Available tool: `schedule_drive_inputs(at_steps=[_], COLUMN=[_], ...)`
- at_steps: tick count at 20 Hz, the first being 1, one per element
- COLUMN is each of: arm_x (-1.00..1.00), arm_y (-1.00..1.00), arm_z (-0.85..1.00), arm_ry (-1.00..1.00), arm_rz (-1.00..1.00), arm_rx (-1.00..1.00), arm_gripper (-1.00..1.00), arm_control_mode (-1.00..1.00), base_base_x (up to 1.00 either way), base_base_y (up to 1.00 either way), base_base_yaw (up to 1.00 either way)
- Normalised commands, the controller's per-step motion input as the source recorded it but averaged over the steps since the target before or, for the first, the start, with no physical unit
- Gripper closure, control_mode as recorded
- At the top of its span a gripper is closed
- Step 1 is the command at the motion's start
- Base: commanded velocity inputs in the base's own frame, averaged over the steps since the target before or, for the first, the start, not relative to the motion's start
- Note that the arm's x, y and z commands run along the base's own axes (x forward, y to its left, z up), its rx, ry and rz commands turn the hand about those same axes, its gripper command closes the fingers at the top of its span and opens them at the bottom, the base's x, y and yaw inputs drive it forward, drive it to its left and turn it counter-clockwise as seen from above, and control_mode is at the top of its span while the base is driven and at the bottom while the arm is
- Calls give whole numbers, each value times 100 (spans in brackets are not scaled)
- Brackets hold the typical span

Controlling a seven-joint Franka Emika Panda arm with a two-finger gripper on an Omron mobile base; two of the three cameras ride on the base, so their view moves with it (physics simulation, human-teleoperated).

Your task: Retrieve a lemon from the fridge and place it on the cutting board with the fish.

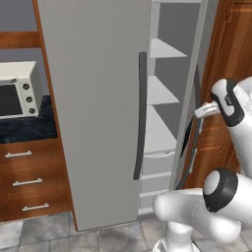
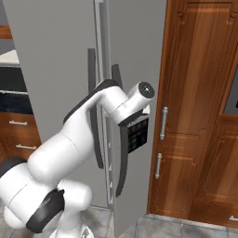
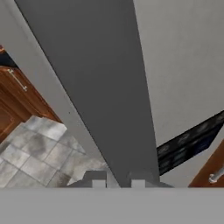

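The fridge point(image 1: 93, 113) is tall and light grey; its left door is shut and its right door point(image 1: 193, 83) stands ajar, showing white shelves point(image 1: 160, 91) and drawers inside. My gripper point(image 3: 118, 181) is open at the right door's long dark handle point(image 3: 100, 87), which runs behind the right fingertip. From the left base, the hand point(image 1: 206, 109) reaches to that door's edge. In the right base view the arm crosses in front of the curved handles point(image 2: 123, 162). The lemon, the cutting board and the fish are out of view.
A white toaster oven point(image 1: 17, 91) sits on a dark counter left of the fridge, above wooden drawers point(image 1: 27, 182). Tall wooden cabinets point(image 2: 200, 116) with metal handles stand right of the fridge. The floor is grey tile point(image 3: 30, 153).
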Motion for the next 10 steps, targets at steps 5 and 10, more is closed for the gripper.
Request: schedule_drive_inputs(at_steps=[5, 10], arm_x=[-53, -37], arm_y=[-24, 2], arm_z=[26, 36], arm_ry=[4, 0], arm_rz=[-7, -7], arm_rx=[0, -9], arm_gripper=[-100, -100], arm_control_mode=[-100, -100], base_base_x=[0, 0], base_base_y=[0, 0], base_base_yaw=[0, 0])
